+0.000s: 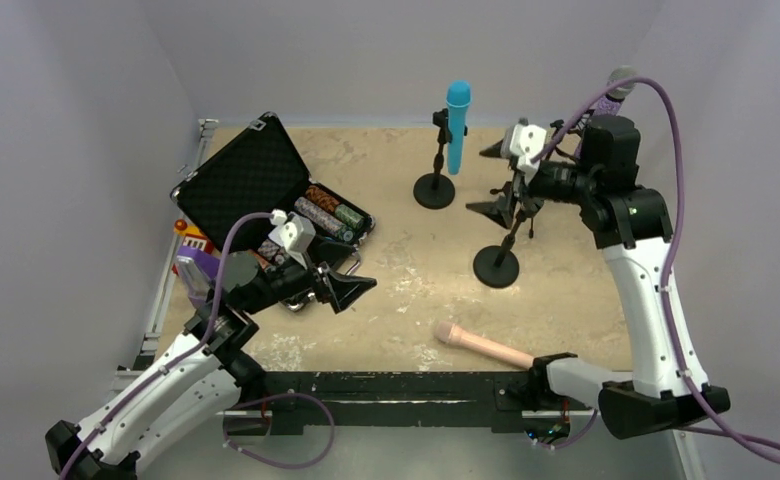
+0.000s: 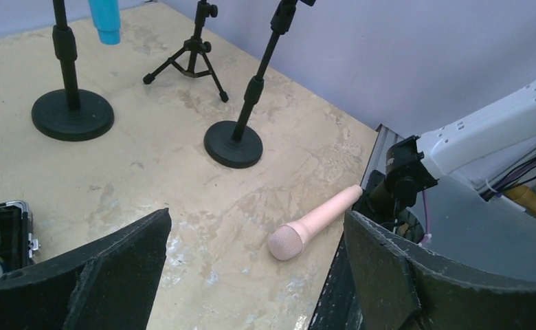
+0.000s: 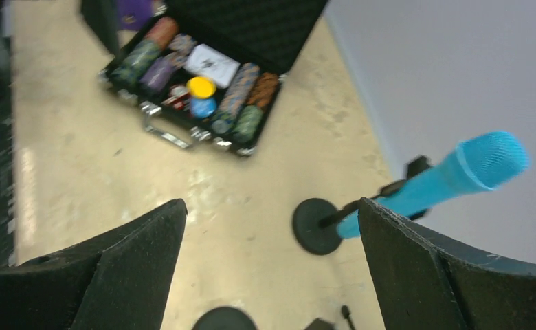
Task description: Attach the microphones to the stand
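Observation:
The bright-blue microphone (image 1: 456,125) stands clipped in a round-base stand (image 1: 434,190) at the back; it also shows in the right wrist view (image 3: 451,179). The peach-pink microphone (image 1: 481,345) lies on the table near the front edge, and shows in the left wrist view (image 2: 313,223). Only the grey mesh head and part of the body of the purple microphone (image 1: 621,80) show, behind my right arm. A second round-base stand (image 1: 496,265) holds nothing, and a small tripod stand (image 2: 193,58) is behind it. My left gripper (image 1: 351,290) is open and empty, left of the pink microphone. My right gripper (image 1: 491,180) is open and empty above the stands.
An open black case (image 1: 266,190) with poker chips lies at the back left, also in the right wrist view (image 3: 210,75). Purple and orange items (image 1: 194,255) sit at the table's left edge. A black rail (image 1: 386,385) runs along the front edge.

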`<action>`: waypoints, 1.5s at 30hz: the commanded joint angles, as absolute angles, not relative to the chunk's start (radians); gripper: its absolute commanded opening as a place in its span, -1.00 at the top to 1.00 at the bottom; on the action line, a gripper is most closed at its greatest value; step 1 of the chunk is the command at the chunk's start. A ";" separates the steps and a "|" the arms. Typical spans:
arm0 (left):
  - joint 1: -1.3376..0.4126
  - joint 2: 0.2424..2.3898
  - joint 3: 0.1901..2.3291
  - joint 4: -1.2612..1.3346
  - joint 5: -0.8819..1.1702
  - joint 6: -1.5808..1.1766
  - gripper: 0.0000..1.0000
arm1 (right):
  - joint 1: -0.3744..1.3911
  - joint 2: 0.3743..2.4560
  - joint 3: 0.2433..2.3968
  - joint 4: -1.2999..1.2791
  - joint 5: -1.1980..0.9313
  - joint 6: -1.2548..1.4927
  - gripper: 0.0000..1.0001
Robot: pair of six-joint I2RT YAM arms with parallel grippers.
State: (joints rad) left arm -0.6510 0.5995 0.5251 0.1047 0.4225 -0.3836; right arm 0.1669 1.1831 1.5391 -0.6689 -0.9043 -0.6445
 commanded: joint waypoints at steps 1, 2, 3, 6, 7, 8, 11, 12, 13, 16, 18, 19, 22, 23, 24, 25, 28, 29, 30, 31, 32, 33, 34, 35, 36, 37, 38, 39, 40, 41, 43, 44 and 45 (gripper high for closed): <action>-0.652 0.667 0.609 0.066 0.428 -0.463 -0.99 | 0.165 1.133 1.556 -1.196 -1.044 -1.017 -0.93; -0.652 0.683 0.624 0.037 0.404 -0.468 -0.99 | 0.167 1.111 1.525 -1.212 -1.038 -1.031 -0.92; -0.652 0.697 0.639 0.010 0.386 -0.474 -0.99 | 0.174 1.093 1.491 -1.216 -1.025 -1.037 -0.91; -0.651 0.727 0.692 -0.098 0.348 -0.476 -0.99 | 0.285 1.053 1.394 -1.255 -0.903 -1.078 -0.91; -0.652 0.730 0.703 -0.117 0.333 -0.476 -0.99 | 0.343 1.041 1.356 -1.238 -0.849 -1.053 -0.91; -0.651 0.729 0.708 -0.132 0.314 -0.477 -0.99 | 0.400 1.030 1.320 -1.212 -0.810 -1.026 -0.91; -0.651 0.712 0.706 -0.165 0.249 -0.483 -0.99 | 0.496 1.025 1.227 -1.165 -0.767 -0.998 -0.90; -0.650 0.705 0.702 -0.175 0.227 -0.485 -0.99 | 0.514 1.029 1.188 -1.144 -0.752 -0.980 -0.89; -0.652 0.695 0.698 -0.187 0.211 -0.487 -0.99 | 0.546 1.036 1.158 -1.116 -0.726 -0.961 -0.88; -0.651 0.664 0.679 -0.216 0.175 -0.501 -0.99 | 0.607 1.055 1.069 -1.018 -0.598 -0.892 -0.84; -0.651 0.644 0.662 -0.225 0.158 -0.510 -0.99 | 0.630 1.072 1.011 -0.939 -0.504 -0.835 -0.83; -0.651 0.634 0.655 -0.229 0.151 -0.514 -0.99 | 0.637 1.082 0.984 -0.915 -0.469 -0.821 -0.83; -0.651 0.618 0.641 -0.246 0.120 -0.512 -0.99 | 0.656 1.116 0.903 -0.864 -0.409 -0.794 -0.82; -0.652 0.616 0.637 -0.251 0.104 -0.507 -0.99 | 0.666 1.130 0.876 -0.849 -0.398 -0.789 -0.83; -0.651 0.614 0.630 -0.257 0.083 -0.509 -0.99 | 0.677 1.140 0.851 -0.832 -0.390 -0.781 -0.82; -0.651 0.612 0.621 -0.255 0.070 -0.514 -0.99 | 0.688 1.153 0.830 -0.816 -0.388 -0.777 -0.82; -0.651 0.611 0.597 -0.247 0.051 -0.527 -0.99 | 0.723 1.211 0.788 -0.772 -0.375 -0.753 -0.81; -0.651 0.609 0.592 -0.250 0.048 -0.528 -0.99 | 0.736 1.234 0.780 -0.761 -0.372 -0.743 -0.79; -0.652 0.607 0.590 -0.257 0.044 -0.528 -0.99 | 0.748 1.259 0.773 -0.741 -0.366 -0.732 -0.77; -0.652 0.600 0.588 -0.265 0.036 -0.529 -0.99 | 0.761 1.283 0.767 -0.730 -0.359 -0.725 -0.74; -0.652 0.593 0.584 -0.275 0.029 -0.528 -0.99 | 0.773 1.309 0.762 -0.723 -0.354 -0.718 -0.70; -0.651 0.582 0.579 -0.283 0.019 -0.529 -0.99 | 0.784 1.331 0.760 -0.715 -0.349 -0.711 -0.64; -0.651 0.570 0.573 -0.291 0.009 -0.531 -0.99 | 0.795 1.354 0.760 -0.710 -0.346 -0.706 -0.58; -0.651 0.557 0.567 -0.298 0.005 -0.535 -0.99 | 0.804 1.375 0.764 -0.708 -0.345 -0.700 -0.50; -0.651 0.545 0.559 -0.302 0.004 -0.539 -0.99 | 0.810 1.394 0.769 -0.704 -0.346 -0.694 -0.39; -0.651 0.533 0.550 -0.306 -0.008 -0.545 -0.99 | 0.812 1.413 0.777 -0.704 -0.345 -0.690 -0.29; -0.651 0.520 0.543 -0.309 -0.023 -0.551 -0.99 | 0.815 1.430 0.785 -0.704 -0.346 -0.687 -0.22; -0.651 0.510 0.534 -0.312 -0.028 -0.556 -0.99 | 0.818 1.451 0.793 -0.700 -0.344 -0.685 -0.19; -0.652 0.505 0.531 -0.316 -0.028 -0.560 -0.98 | 0.820 1.468 0.804 -0.696 -0.342 -0.683 -0.17; -0.652 0.502 0.528 -0.321 -0.024 -0.563 -0.98 | 0.822 1.488 0.815 -0.695 -0.341 -0.684 -0.17; -0.652 0.500 0.526 -0.326 -0.010 -0.570 -0.98 | 0.826 1.534 0.841 -0.703 -0.334 -0.684 -0.18; -0.652 0.499 0.524 -0.328 -0.005 -0.575 -0.98 | 0.827 1.554 0.854 -0.712 -0.334 -0.684 -0.17; -0.651 0.498 0.519 -0.325 -0.005 -0.580 -0.98 | 0.827 1.570 0.868 -0.721 -0.348 -0.687 -0.10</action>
